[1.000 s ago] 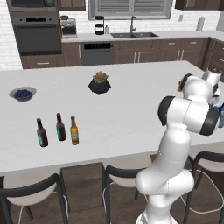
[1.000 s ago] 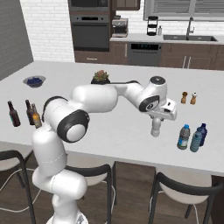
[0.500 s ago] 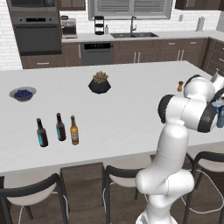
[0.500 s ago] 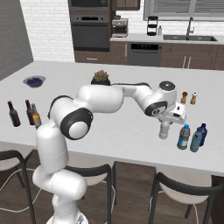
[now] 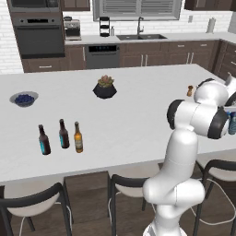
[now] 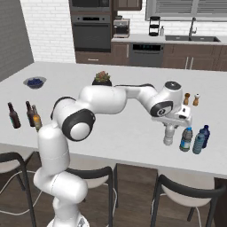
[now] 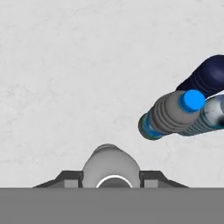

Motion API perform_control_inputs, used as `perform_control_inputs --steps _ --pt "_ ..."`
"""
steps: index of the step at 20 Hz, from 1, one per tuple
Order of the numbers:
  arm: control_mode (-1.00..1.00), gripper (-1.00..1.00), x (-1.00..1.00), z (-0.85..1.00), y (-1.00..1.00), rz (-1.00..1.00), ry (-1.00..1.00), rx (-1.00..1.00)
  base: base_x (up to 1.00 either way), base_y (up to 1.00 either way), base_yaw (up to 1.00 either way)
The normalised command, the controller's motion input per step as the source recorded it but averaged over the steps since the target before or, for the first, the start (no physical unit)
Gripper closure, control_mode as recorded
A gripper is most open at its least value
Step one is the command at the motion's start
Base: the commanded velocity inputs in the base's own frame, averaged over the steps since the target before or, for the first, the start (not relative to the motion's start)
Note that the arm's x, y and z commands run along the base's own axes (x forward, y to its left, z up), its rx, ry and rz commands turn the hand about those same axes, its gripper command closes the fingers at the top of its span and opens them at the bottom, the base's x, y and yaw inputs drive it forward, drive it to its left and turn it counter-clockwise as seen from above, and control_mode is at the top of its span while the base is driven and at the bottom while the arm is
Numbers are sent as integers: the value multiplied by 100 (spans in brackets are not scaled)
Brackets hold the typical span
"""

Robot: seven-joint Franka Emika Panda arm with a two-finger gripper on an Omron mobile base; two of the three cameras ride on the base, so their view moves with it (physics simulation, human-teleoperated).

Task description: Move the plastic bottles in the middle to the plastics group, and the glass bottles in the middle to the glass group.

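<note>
Gripper (image 6: 169, 141) hangs over the counter (image 6: 111, 119) with a pale water bottle (image 7: 111, 168) squeezed between its 2 fingers. Just to its right stand the blue water bottles (image 6: 194, 139), close by but apart from it.

Countertop (image 6: 111, 115): pale white-grey with faint mottling. Bottle in the gripper (image 7: 111, 179): pale greyish-white bottle (image 7: 111, 164) with a white cap. Adjacent water bottle (image 7: 168, 114): grey-tinted clear body, bright blue cap, blue label band. Behind it, one dark navy bottle (image 7: 205, 76) and one pale blue-tinted bottle (image 7: 205, 117). Across the counter: amber bottle (image 5: 78, 138) with yellow-orange label; two dark brown bottles, both with teal labels. Bowl (image 5: 24, 98): grey, blue contents. Planter (image 5: 105, 89): black, green and reddish plant. Cabinets (image 5: 152, 57): dark brown.
</note>
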Motion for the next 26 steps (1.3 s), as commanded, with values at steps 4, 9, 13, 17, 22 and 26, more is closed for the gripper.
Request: perform_control_inputs --steps 4,9,13,17,22,26 --pt "-100 100 0 -6 0 0 10 -1 0 0 0" --pt "-100 100 1 -10 -2 0 0 0 0 0 0" --pt "-100 100 11 -44 -4 0 0 0 0 0 0" --pt "-100 100 4 -46 -3 0 0 0 0 0 0" --pt "-100 100 0 -9 -7 0 -1 0 0 0 0" --pt "-100 100 28 0 -13 0 -1 0 0 0 0"
